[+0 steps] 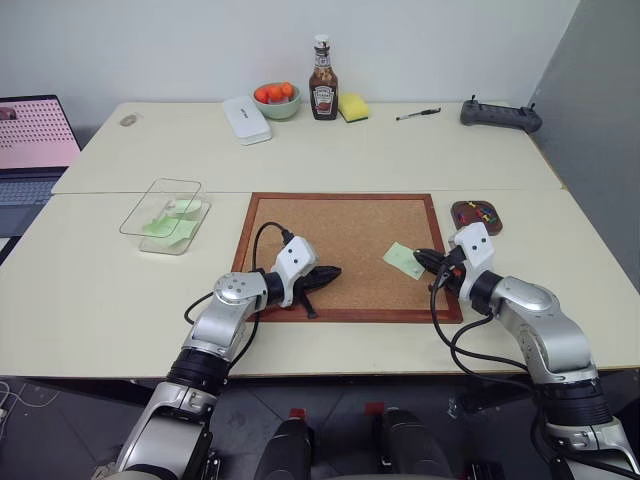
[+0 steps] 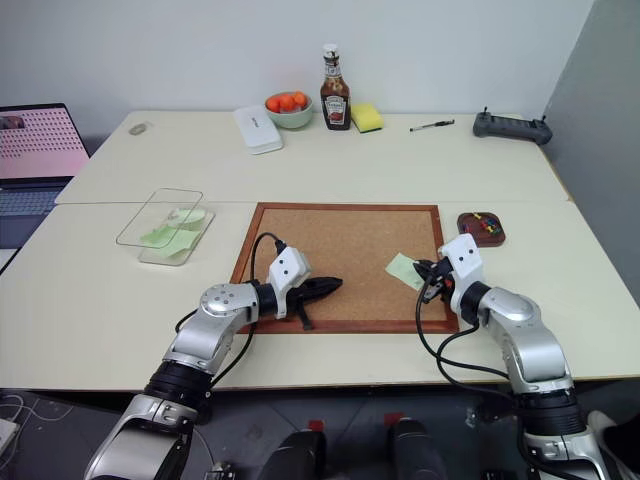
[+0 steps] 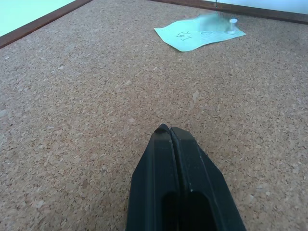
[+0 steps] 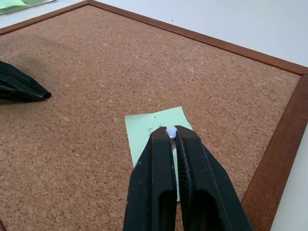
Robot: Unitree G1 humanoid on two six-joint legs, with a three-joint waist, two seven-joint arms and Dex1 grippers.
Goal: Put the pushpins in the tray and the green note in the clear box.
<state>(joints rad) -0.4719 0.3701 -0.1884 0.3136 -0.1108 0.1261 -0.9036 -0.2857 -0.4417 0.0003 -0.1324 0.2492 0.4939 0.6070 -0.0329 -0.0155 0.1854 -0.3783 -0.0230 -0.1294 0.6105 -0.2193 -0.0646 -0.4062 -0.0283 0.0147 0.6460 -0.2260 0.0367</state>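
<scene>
Head view: a pale worktop (image 1: 120,290) against a white wall carries a cork board (image 1: 340,250). The green note (image 1: 404,260) lies just ahead of the right tool (image 1: 432,262), long axis slanting across the board; the tray (image 1: 476,215) sits beyond it.

Left wrist view: the left tool (image 3: 166,131) is pressed together, empty.

Right wrist view: the right tool pinches a white pushpin (image 4: 171,132) over the note.
</scene>
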